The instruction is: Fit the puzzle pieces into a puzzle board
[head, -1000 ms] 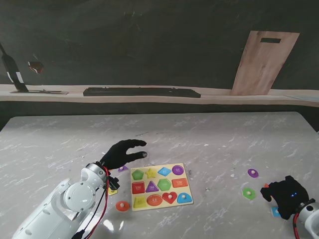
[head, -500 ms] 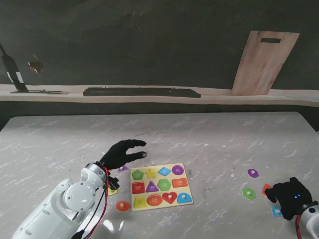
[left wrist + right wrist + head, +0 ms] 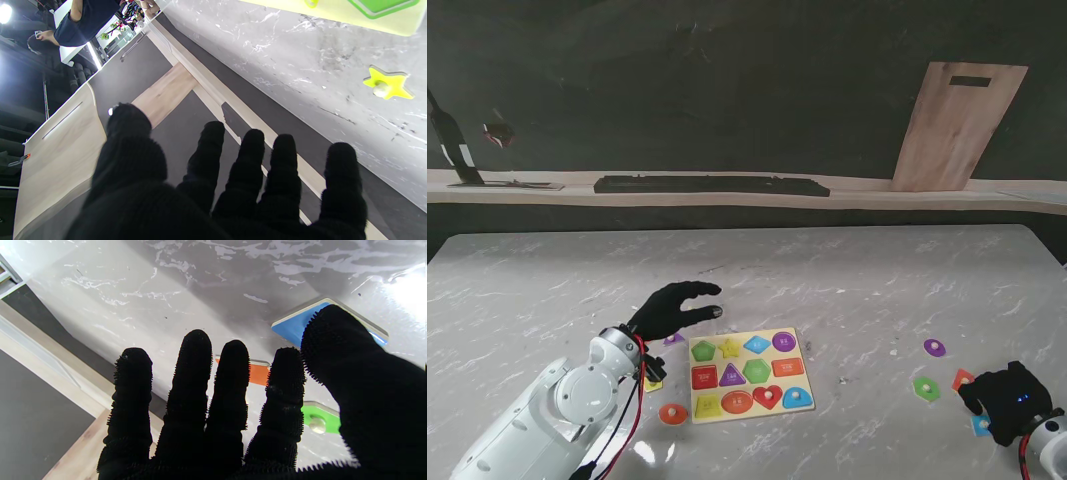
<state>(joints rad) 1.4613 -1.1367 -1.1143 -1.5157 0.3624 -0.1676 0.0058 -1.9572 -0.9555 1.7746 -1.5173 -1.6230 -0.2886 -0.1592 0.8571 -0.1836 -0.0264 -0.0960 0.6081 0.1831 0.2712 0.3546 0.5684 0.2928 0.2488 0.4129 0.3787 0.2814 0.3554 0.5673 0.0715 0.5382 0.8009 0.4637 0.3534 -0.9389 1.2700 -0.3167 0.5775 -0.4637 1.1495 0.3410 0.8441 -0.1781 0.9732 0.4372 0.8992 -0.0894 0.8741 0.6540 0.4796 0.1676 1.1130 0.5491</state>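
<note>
Nearest to me, at the right corner of the marble tabletop [image 3: 847, 270], the right hand [image 3: 1005, 397] hovers with its fingers [image 3: 195, 373] spread and holding nothing; the wrist view shows them splayed over blue, orange and green pieces. A blue piece [image 3: 980, 425] lies just beside this hand, partly hidden by it, and an orange piece [image 3: 963, 379] sits at the fingertips. The puzzle board [image 3: 749, 374], the landmark here, lies flat near the middle of the tabletop, well to the left of that hand, with its coloured shapes seated in three rows. Between the board and the right hand rest a green piece [image 3: 926, 388] and, a little farther from me, a purple round piece [image 3: 935, 348]. To the left of the board, near its closest corner, lies a red round piece [image 3: 673, 413]. A yellow piece [image 3: 653, 384] shows partly under the left wrist. The left hand [image 3: 672, 307] hangs just beyond the board's far left corner, fingers [image 3: 245, 163] open and apart, gripping nothing; a small purple piece [image 3: 673, 340] peeks out between it and the board. Its wrist camera shows a yellow star piece [image 3: 387, 87] on the marble. Farthest off, a wooden board [image 3: 958, 124] leans against the dark wall.
</note>
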